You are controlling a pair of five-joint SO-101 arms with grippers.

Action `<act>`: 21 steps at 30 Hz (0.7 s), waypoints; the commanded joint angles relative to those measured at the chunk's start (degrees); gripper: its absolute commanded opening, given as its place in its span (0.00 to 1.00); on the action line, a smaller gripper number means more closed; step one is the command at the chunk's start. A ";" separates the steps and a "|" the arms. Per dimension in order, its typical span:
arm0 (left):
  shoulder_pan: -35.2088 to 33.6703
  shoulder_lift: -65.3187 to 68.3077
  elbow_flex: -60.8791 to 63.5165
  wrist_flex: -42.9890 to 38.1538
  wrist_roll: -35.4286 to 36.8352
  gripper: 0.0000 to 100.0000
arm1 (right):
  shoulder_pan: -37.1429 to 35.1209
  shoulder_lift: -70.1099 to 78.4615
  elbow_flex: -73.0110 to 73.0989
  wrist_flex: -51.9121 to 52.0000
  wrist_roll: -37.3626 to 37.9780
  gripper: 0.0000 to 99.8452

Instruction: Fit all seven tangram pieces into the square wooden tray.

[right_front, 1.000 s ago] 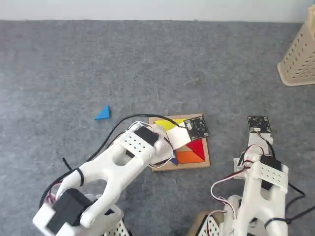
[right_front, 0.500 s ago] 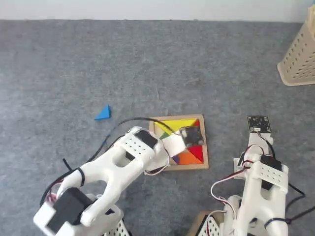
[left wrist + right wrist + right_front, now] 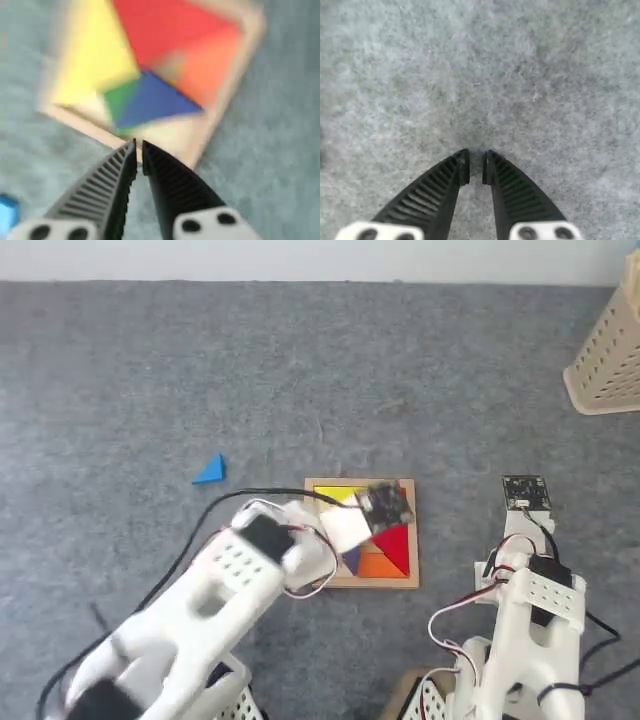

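Note:
The square wooden tray lies near the table's middle, holding a yellow piece, a red piece, an orange piece and a blue piece. My left gripper hangs over it. In the left wrist view its fingers are shut on nothing, tips above the tray's rim beside the blue piece and a green piece. A small blue triangle lies loose on the carpet to the tray's left. My right gripper is partly open over bare carpet.
The right arm stands to the right of the tray. A beige perforated basket sits at the back right corner. Grey carpet covers the table, open at the back and left.
My left arm has risen, its gripper now higher over the tray. The tray has turned slightly straighter. The right arm has not moved.

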 commanded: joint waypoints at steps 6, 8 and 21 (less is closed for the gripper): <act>0.09 8.18 -1.80 -9.67 8.00 0.20 | -0.48 -1.45 -0.26 -0.84 -0.18 0.08; -0.18 13.54 -2.59 -13.01 8.18 0.20 | -0.48 -1.45 -0.26 -0.84 -0.18 0.08; -11.69 30.15 -16.13 -17.41 18.99 0.20 | -0.40 -1.36 -0.26 -0.84 -0.18 0.08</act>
